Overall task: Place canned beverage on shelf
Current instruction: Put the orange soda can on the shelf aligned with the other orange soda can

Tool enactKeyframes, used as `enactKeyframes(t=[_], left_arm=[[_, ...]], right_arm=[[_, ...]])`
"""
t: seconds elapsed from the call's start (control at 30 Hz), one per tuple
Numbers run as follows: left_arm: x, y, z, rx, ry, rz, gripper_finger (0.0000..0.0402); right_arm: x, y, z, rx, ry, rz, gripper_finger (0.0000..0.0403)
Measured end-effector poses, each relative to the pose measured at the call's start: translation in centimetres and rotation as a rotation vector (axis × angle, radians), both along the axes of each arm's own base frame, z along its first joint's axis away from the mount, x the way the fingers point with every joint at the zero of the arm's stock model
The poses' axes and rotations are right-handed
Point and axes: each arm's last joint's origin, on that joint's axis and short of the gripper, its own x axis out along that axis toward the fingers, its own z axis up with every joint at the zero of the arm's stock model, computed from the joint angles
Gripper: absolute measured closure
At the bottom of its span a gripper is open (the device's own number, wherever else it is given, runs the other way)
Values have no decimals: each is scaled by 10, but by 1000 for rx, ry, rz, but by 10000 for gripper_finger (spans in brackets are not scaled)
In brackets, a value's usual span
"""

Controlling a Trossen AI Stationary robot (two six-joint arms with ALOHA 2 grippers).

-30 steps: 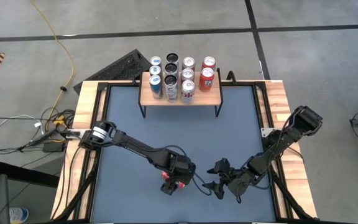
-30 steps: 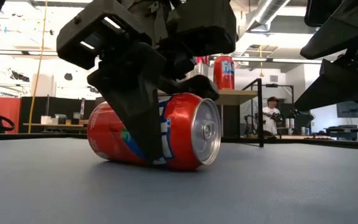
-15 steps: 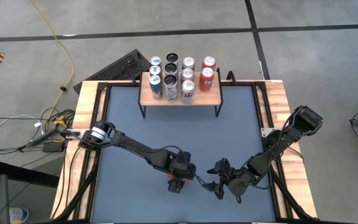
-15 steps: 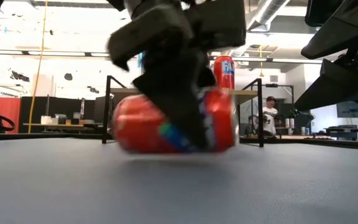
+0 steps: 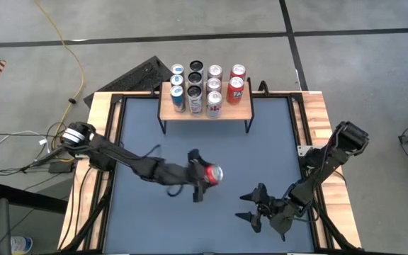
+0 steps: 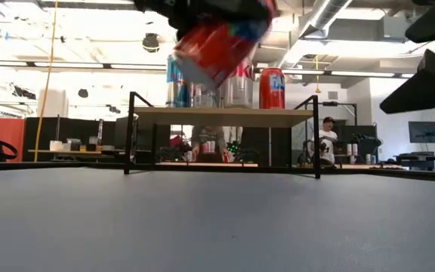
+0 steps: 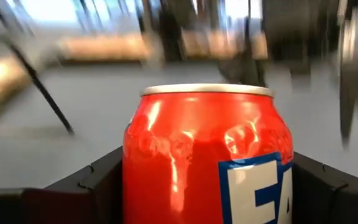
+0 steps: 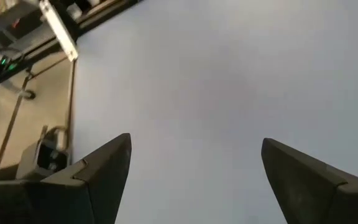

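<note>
My left gripper (image 5: pixel 202 177) is shut on a red can (image 5: pixel 210 173) above the middle of the table. The low view shows the can (image 6: pixel 219 39) high up and tilted. It fills the left wrist view (image 7: pixel 207 155). The shelf (image 5: pixel 239 110), a light wooden top on thin black legs, stands at the far edge with several cans on it. It also shows in the low view (image 6: pixel 221 113). My right gripper (image 5: pixel 252 209) is open and empty near the front right, over bare table (image 8: pixel 194 174). My left gripper pinches the can's round side wall (image 7: pixel 135 180) between its two fingers (image 7: pixel 92 186), one on each opposite side. The fingers come from the table's left. The can is lifted clear of the table and tilted, its silver top (image 5: pixel 216 173) turned up and toward the right.
The blue-grey table top (image 5: pixel 147 149) lies open between the grippers and the shelf. A wooden frame (image 5: pixel 98 120) borders the table. Cables (image 5: pixel 62 142) lie on the floor at the left. A person (image 6: pixel 327 140) sits in the room far behind the shelf.
My left gripper has gone up and toward the far edge, turning as it went. The red can, which lay on its side on the table, is now lifted clear and tilted, its top up. My right gripper has drawn back a little toward the near edge.
</note>
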Motion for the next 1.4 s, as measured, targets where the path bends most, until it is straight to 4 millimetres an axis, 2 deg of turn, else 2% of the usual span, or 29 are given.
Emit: enactKeyframes(t=[0.13,0.27,0.37,0.47,0.6,0.7,0.87,1.0,1.17,1.4], left_arm=[[-30,13,-9,-43,-360,120,109],[-44,22,-30,-72,-471,292,109],[-41,22,-46,-13,-455,338,109],[-32,15,-59,-27,-472,339,109],[-22,5,-90,20,-480,327,109],[-9,-1,-101,4,-481,332,109],[10,-10,-131,21,-432,300,109],[17,-14,-135,2,-449,310,109],[16,-17,-140,2,-434,308,108],[16,-20,-146,-60,-392,300,87]], right_arm=[[0,-2,1,-37,-37,-54,60],[6,-9,1,-45,-43,-93,60],[11,-14,2,-58,-60,-133,60],[15,-16,5,-104,-98,-150,60],[17,-15,9,-155,-128,-141,60],[17,-15,10,-164,-129,-135,60],[17,-14,10,-165,-132,-131,60],[17,-15,10,-170,-129,-131,60],[17,-15,10,-171,-128,-130,60],[17,-16,9,-183,-117,-128,60]])
